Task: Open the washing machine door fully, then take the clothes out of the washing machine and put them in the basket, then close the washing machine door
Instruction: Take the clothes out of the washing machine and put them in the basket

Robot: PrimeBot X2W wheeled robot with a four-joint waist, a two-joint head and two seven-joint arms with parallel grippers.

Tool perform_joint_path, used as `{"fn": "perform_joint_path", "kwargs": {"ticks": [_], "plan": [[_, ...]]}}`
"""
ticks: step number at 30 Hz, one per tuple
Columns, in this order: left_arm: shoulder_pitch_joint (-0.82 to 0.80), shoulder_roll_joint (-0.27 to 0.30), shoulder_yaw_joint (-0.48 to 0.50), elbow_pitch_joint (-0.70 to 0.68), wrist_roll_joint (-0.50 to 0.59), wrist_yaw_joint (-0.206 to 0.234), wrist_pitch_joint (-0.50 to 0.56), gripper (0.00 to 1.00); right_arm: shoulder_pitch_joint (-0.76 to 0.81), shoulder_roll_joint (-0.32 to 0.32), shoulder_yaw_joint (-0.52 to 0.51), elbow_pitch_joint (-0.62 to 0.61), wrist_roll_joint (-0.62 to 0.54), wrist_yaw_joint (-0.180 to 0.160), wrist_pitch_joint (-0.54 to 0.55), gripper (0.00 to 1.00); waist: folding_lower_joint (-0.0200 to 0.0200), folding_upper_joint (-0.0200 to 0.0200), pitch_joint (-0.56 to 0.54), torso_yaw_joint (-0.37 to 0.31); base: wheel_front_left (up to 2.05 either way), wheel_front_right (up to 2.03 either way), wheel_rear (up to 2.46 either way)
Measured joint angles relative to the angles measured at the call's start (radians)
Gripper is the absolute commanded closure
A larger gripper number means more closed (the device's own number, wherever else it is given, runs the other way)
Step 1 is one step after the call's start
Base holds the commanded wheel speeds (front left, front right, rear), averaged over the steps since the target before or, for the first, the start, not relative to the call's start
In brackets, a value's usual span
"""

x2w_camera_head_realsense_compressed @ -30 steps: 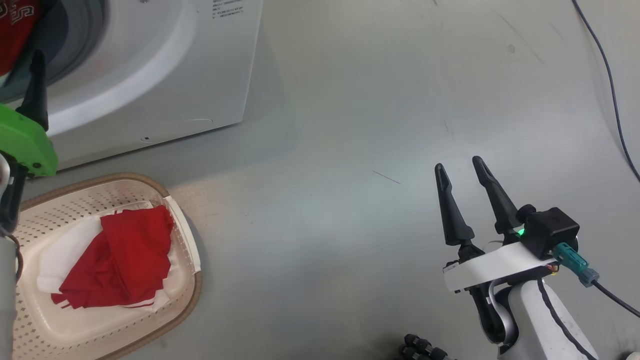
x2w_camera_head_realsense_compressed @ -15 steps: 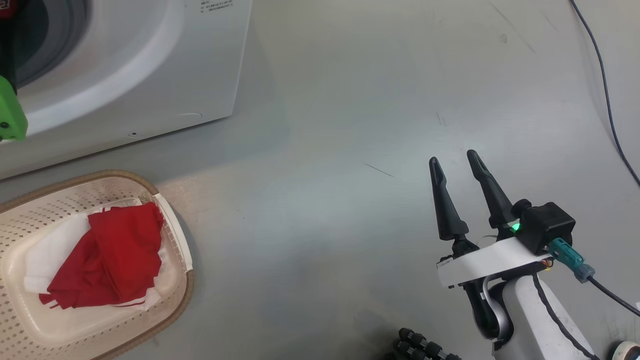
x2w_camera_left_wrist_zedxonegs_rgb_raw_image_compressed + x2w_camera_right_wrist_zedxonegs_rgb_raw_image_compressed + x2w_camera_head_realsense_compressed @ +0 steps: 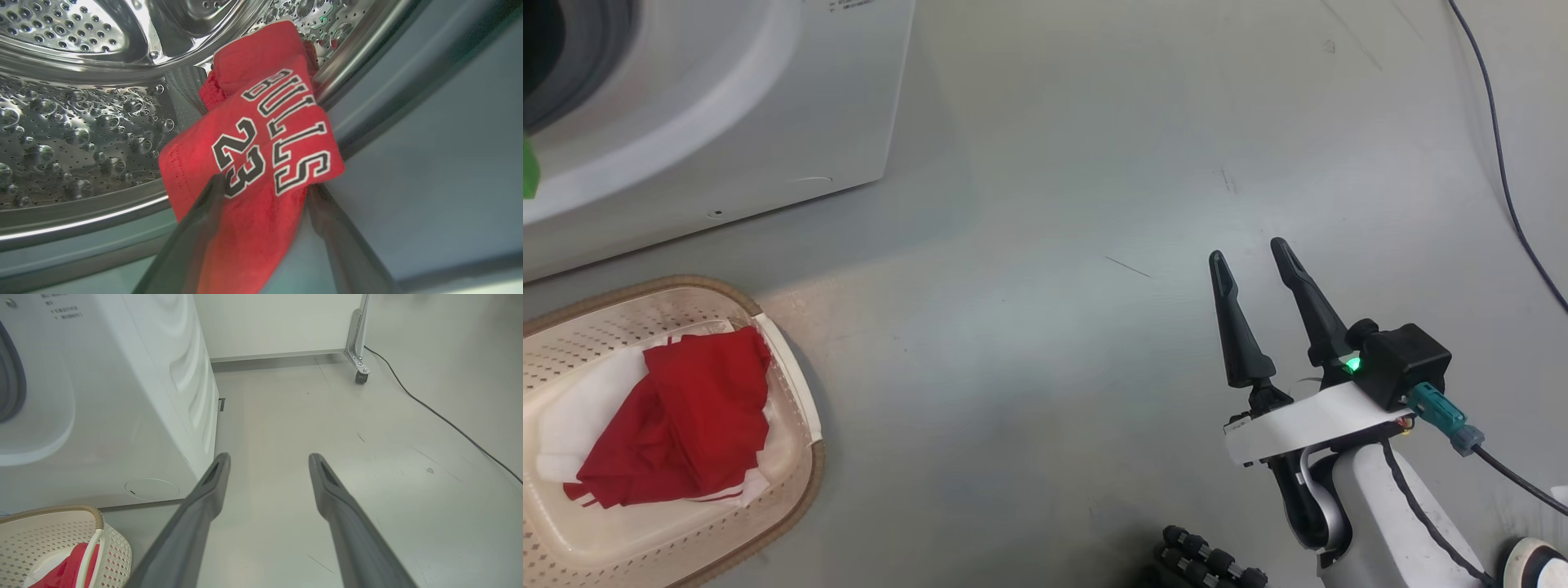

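In the left wrist view a red jersey (image 3: pixel 261 134) of the clothes hangs over the lip of the steel drum (image 3: pixel 81 122). My left gripper (image 3: pixel 265 183) is open, and the cloth lies between its two fingers (image 3: pixel 200 228). The washing machine (image 3: pixel 768 122) stands at the upper left of the head view. Below it is the basket (image 3: pixel 805 474) with red clothes (image 3: pixel 678 425) inside. My right gripper (image 3: pixel 1245 253) hovers open and empty over the floor at the right; the right wrist view shows this right gripper (image 3: pixel 268 457) beside the washing machine (image 3: pixel 102 396). The washing machine door is out of view.
A dark cable (image 3: pixel 1503 163) runs along the grey floor at the far right, and the cable (image 3: pixel 441 416) leads back toward a castered metal leg (image 3: pixel 359 371) by the wall. A dark knobbly part (image 3: pixel 1209 563) sits at the bottom edge near my right arm.
The whole head picture has slid left, so the camera has turned. The left arm's green housing has almost left the left edge. My right gripper stays open in the same pose.
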Motion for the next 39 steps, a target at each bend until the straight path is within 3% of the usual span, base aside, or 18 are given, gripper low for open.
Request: {"fn": "perform_joint_path", "kwargs": {"ticks": [11, 12, 13, 14, 24, 39], "plan": [[-0.059, 0.005, 0.009, 0.064, 0.002, 0.004, 0.023, 0.0, -0.021, 0.0, 0.012, -0.001, 0.007, -0.008, 0.0, 0.0, 0.0, 0.0, 0.015, -0.012, 0.0, 0.0, 0.0], [-0.062, 0.004, 0.012, 0.069, 0.0, 0.004, 0.023, 0.55, -0.022, 0.0, 0.014, -0.001, 0.007, -0.008, 0.0, 0.0, 0.0, 0.0, 0.016, -0.012, 0.0, 0.0, 0.0], [-0.064, 0.002, 0.014, 0.073, -0.003, 0.003, 0.025, 0.96, -0.022, 0.0, 0.014, -0.001, 0.007, -0.008, 0.0, 0.0, 0.0, 0.0, 0.017, -0.013, 0.0, 0.0, 0.0], [-0.067, 0.001, 0.014, 0.076, -0.003, 0.001, 0.025, 1.0, -0.023, 0.0, 0.014, -0.001, 0.007, -0.009, 0.0, 0.0, 0.0, 0.0, 0.017, -0.013, 0.0, 0.0, 0.0], [-0.069, -0.037, 0.009, 0.128, -0.011, -0.004, -0.04, 1.0, -0.026, 0.0, 0.004, 0.002, 0.007, -0.019, 0.0, 0.0, 0.0, -0.0001, -0.007, -0.002, 0.0, 0.0, 0.0], [0.01, -0.084, -0.04, 0.151, -0.013, -0.004, -0.244, 1.0, -0.028, -0.001, -0.042, 0.041, -0.027, -0.026, 0.0, 0.0, 0.0, 0.0, -0.105, 0.065, 0.0, 0.0, 0.0]]}}
